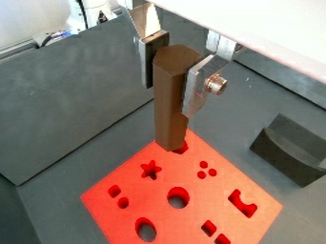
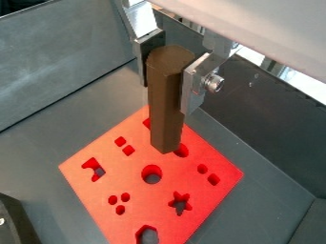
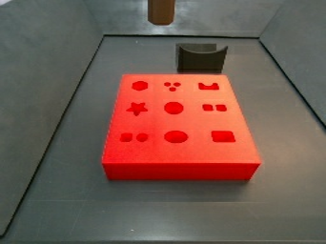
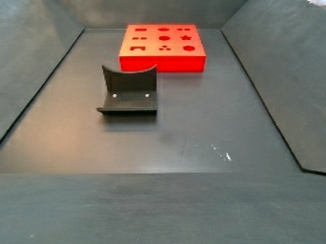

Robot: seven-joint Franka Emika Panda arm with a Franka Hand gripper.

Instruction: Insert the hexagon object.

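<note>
My gripper point(image 1: 170, 71) is shut on the hexagon object point(image 1: 171, 114), a long brown peg held upright between the silver fingers; both also show in the other wrist view, gripper point(image 2: 170, 74) and peg point(image 2: 165, 110). The peg hangs above the middle of the red block point(image 1: 143, 198) with shaped holes, apart from it. In a side view only the peg's lower end point(image 3: 162, 10) shows, at the frame's upper edge, high above the red block point(image 3: 178, 170). The gripper is out of view in both side views.
A dark grey curved holder point(image 3: 200, 57) stands on the floor beside the red block, and shows in a side view point(image 4: 129, 91) and a wrist view point(image 1: 291, 148). Sloping grey walls point(image 3: 71, 86) enclose the floor on all sides.
</note>
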